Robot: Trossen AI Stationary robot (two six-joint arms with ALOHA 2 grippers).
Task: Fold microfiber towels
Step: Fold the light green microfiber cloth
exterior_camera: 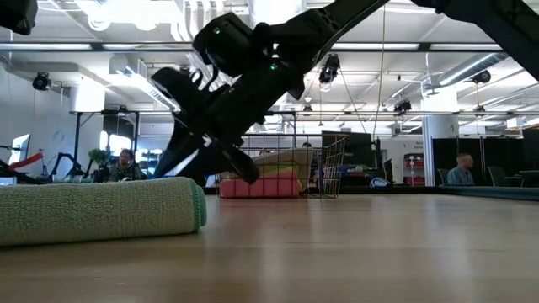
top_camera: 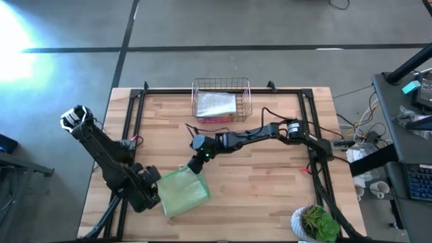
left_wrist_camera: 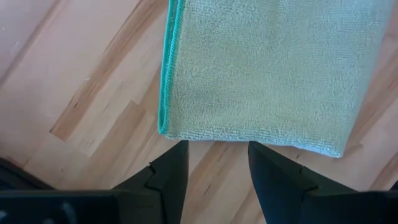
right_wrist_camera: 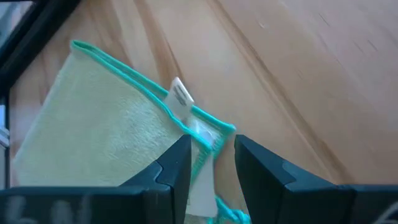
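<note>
On the near left part of the worktop [top_camera: 270, 196], a folded pale green towel [top_camera: 183, 192] lies flat. The left claw [left_wrist_camera: 214, 168] sits just beside its near-left edge, fingers spread and apart from it. The right claw [right_wrist_camera: 211, 163] hovers open over the towel's far corner by the white tag [right_wrist_camera: 181, 96]. Farther back, a wire basket [top_camera: 221, 101] holds more cloths.
</note>
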